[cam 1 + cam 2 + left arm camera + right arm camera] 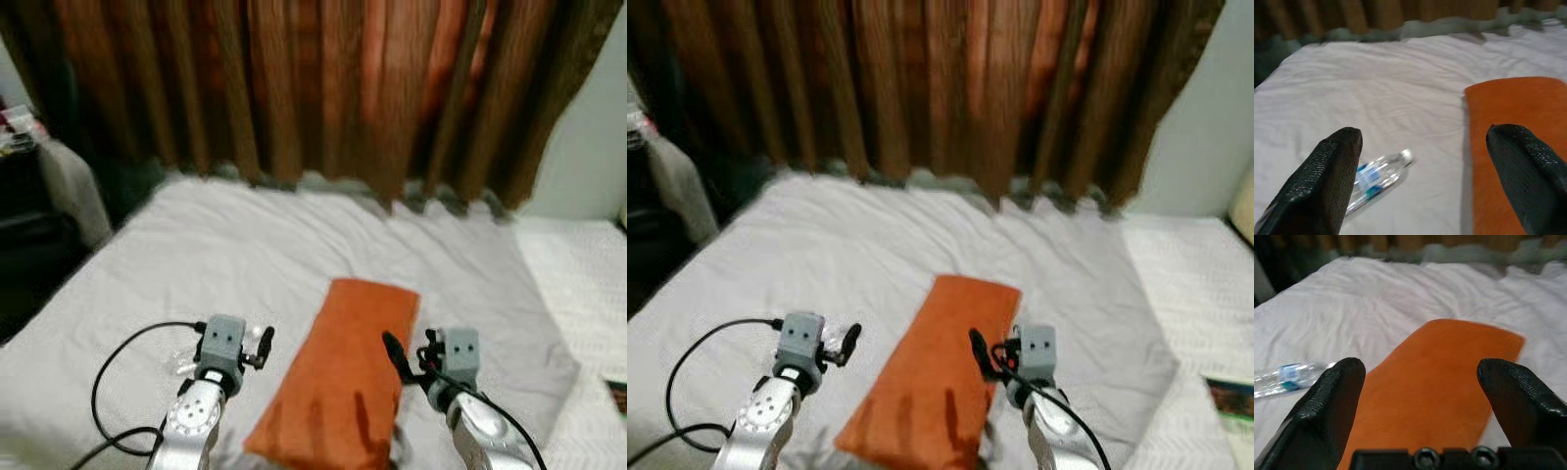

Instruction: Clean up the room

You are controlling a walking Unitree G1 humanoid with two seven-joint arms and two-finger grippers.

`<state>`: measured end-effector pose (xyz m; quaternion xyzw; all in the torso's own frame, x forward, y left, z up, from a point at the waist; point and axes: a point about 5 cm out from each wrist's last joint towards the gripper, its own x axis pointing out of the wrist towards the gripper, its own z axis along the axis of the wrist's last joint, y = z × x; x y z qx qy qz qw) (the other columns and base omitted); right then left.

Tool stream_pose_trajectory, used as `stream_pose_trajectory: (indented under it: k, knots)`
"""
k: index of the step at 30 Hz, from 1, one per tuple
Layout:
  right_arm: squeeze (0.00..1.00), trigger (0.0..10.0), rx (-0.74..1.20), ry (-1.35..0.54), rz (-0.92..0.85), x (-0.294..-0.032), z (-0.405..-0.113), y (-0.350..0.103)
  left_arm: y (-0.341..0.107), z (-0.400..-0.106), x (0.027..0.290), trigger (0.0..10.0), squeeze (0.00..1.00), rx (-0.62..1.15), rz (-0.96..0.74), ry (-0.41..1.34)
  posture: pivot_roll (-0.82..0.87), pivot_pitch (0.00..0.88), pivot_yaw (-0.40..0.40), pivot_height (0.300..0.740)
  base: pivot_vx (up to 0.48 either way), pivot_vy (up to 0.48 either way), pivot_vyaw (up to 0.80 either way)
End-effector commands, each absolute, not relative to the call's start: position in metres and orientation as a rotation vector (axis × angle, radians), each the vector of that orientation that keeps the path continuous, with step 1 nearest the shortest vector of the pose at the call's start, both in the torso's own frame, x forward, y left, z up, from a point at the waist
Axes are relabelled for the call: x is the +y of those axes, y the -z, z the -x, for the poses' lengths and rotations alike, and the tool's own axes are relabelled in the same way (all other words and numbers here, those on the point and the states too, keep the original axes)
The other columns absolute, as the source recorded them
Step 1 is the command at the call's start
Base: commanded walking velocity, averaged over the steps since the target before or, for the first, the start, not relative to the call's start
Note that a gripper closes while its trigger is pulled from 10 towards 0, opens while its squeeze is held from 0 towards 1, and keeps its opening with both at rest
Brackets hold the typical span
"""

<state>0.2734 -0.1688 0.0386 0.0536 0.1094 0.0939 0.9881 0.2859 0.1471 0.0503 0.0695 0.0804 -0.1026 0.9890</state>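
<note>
White bedding (245, 245) lies before you; your left gripper (1425, 181) and right gripper (1420, 401) hover spread open, flanking the orange towel (343, 377). A water bottle (1376, 177) lies left of it; brown curtains (323, 88) hang beyond.

dim warm indoor light, soft blur throughout, dark left corner, fingers' shadows on orange cloth (338, 382)

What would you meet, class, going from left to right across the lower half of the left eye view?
Black cable → left gripper → orange towel → right gripper, all over the white bed sheet.
</note>
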Motion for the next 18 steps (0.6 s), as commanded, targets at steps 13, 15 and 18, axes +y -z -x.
stream_pose_trajectory:
  k: [13, 15, 18]
  knots:
    - [0.0, 10.0, 0.204, -0.196, -0.095, -0.1692, -0.2757, -0.0429, -0.06, -0.2916, 0.1404, 10.0, 0.0, 0.113, -0.111, 0.24, 0.02, 0.0, -0.038, 0.74, 0.064, -0.089, 0.0]
    - [0.0, 10.0, 0.201, -0.194, -0.094, -0.1695, -0.2757, -0.0434, -0.0592, -0.2914, 0.139, 10.0, 0.0, 0.113, -0.136, 0.252, 0.01, 0.0, -0.038, 0.74, 0.0, 0.0, 0.0]
    - [0.0, 10.0, 0.201, -0.194, -0.094, -0.1698, -0.2763, -0.0438, -0.0602, -0.2921, 0.1372, 10.0, 0.0, 0.103, -0.136, 0.264, 0.01, 0.0, -0.038, 0.74, 0.0, -0.303, 0.0]
